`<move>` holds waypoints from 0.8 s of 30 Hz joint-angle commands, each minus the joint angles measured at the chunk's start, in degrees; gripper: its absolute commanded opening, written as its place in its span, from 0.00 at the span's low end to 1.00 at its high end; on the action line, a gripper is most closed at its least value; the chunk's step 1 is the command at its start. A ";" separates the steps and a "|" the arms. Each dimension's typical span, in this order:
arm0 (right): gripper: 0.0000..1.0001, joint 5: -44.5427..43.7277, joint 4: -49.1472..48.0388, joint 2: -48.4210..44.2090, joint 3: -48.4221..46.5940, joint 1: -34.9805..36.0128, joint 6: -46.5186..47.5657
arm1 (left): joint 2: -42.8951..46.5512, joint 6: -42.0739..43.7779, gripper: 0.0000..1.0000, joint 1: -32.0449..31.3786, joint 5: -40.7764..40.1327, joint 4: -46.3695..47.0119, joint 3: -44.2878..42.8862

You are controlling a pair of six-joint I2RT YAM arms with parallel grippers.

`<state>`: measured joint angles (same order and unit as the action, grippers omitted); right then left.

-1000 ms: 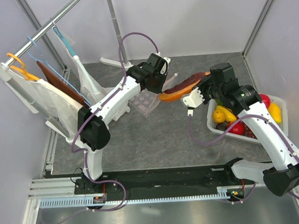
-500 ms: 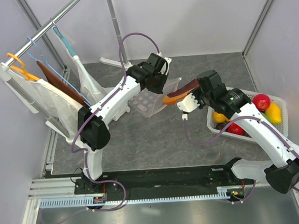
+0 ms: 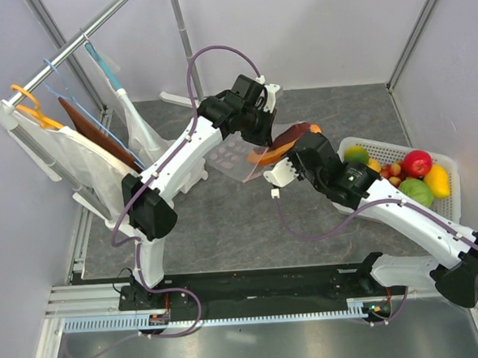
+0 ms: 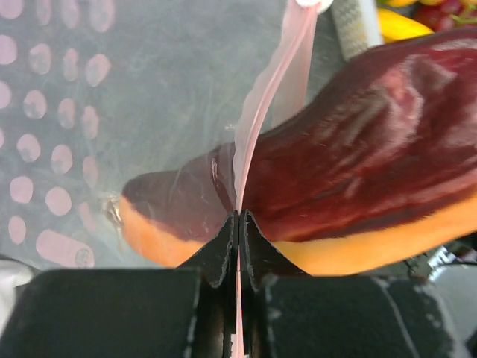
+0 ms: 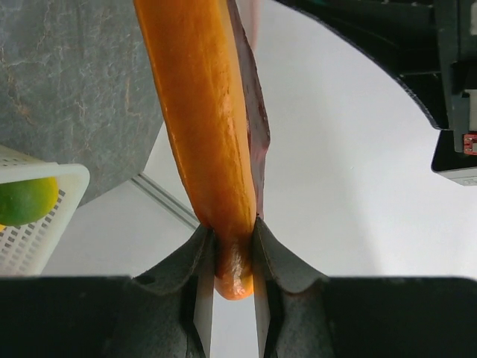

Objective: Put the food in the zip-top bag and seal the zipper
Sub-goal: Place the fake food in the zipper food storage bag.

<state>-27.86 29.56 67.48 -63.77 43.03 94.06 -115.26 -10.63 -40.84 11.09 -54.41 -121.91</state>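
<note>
The clear zip-top bag (image 3: pixel 231 155) with pink dots lies at the table's middle and also shows in the left wrist view (image 4: pixel 59 112). My left gripper (image 3: pixel 262 135) (image 4: pixel 238 218) is shut on the bag's pink zipper strip (image 4: pixel 274 78) and holds the mouth edge up. My right gripper (image 3: pixel 300 140) (image 5: pixel 232 250) is shut on one end of the long orange-brown piece (image 3: pixel 279 144) (image 5: pixel 209 119). The piece's far tip (image 4: pixel 175 212) sits behind the bag's plastic, inside the mouth; the rest (image 4: pixel 373 179) is outside.
A white slatted basket (image 3: pixel 380 144) (image 5: pixel 45 175) at the right holds a red apple (image 3: pixel 417 162), a yellow lemon (image 3: pixel 439 180), a green cabbage (image 3: pixel 416 192) and other pieces. A rack with white cloth on hangers (image 3: pixel 67 153) stands at the left.
My right gripper has carried the long piece left and down from beside the basket to the bag; its tip is now in the mouth. My left gripper still holds the strip.
</note>
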 commanded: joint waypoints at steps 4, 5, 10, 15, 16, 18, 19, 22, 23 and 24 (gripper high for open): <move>0.00 4.29 -0.48 -1.39 -4.61 1.45 -5.73 | 1.88 -1.58 0.02 0.15 12.71 -0.87 -1.67; 0.00 5.69 -0.21 -1.22 -5.05 1.45 -5.82 | 2.32 -1.58 0.02 0.15 14.38 -0.87 -1.67; 0.00 12.46 5.31 -1.39 -7.86 1.45 -9.51 | 3.73 -1.58 0.02 1.37 22.55 -0.87 -0.09; 0.00 17.04 6.91 -2.62 -9.09 1.45 -12.50 | 5.74 -2.55 0.02 4.18 36.09 0.36 2.11; 0.00 16.96 7.00 -2.71 -9.01 1.45 -13.54 | 6.19 -2.81 0.02 4.54 37.58 0.62 2.29; 0.00 17.13 7.00 -3.15 -9.53 1.45 -15.21 | 6.71 -2.90 0.02 5.42 39.70 1.06 2.11; 0.00 18.18 7.00 -3.32 -9.88 1.36 -17.05 | 7.50 -3.16 0.02 5.59 40.14 1.32 2.11; 0.00 20.72 7.61 -3.67 -11.73 1.45 -19.70 | 8.82 -3.78 0.02 6.12 44.43 2.38 2.02; 0.00 21.17 7.96 -3.41 -12.86 1.36 -21.62 | 9.09 -3.87 0.02 6.12 45.41 2.47 2.11; 0.00 21.87 8.32 -3.24 -13.48 1.36 -22.60 | 9.53 -3.87 0.02 6.12 46.47 3.17 2.37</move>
<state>-11.31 39.20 65.58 -71.88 44.05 78.70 -110.45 -12.21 -34.37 47.48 -54.50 -119.55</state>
